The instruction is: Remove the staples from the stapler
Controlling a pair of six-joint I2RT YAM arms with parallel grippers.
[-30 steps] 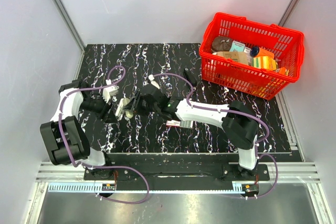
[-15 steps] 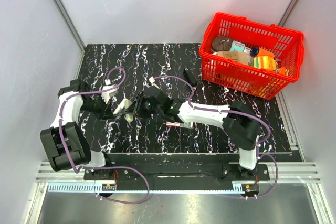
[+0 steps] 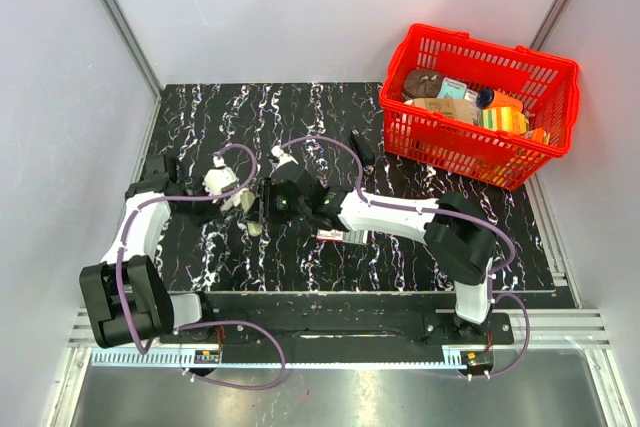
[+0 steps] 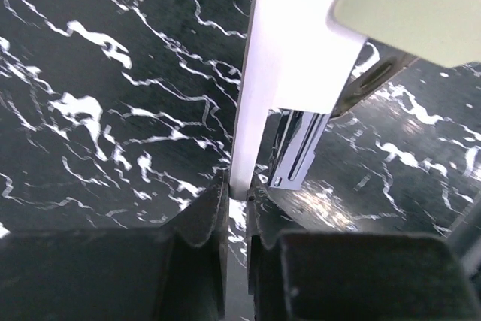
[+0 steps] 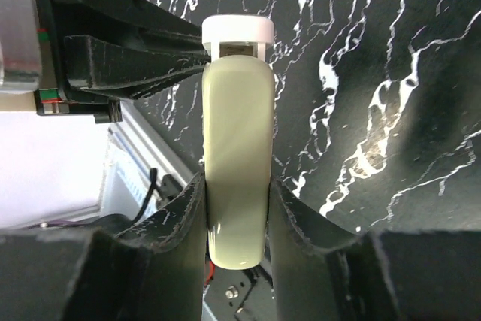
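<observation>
The two arms are meeting over the left-middle part of the black marbled table (image 3: pixel 300 117), and the stapler (image 5: pixel 234 163) is being held between them there, well apart from the red basket (image 3: pixel 460 145) that is sitting at the far right corner. The right gripper (image 5: pixel 235 186) is clamping the stapler's pale green top from both sides, its fingers (image 5: pixel 188 208) pressing against the rounded body near one end. The left gripper (image 4: pixel 235 189) is pinching closed on the thin edge of the stapler's white base (image 4: pixel 285 58), with almost no gap showing between its two jaws. The stapler is hanging open: in the left wrist view a shiny metal staple rail (image 4: pixel 297 148) is sticking out beside the white base, under the green top. Whether any part of the stapler is touching the table cannot be told.
</observation>
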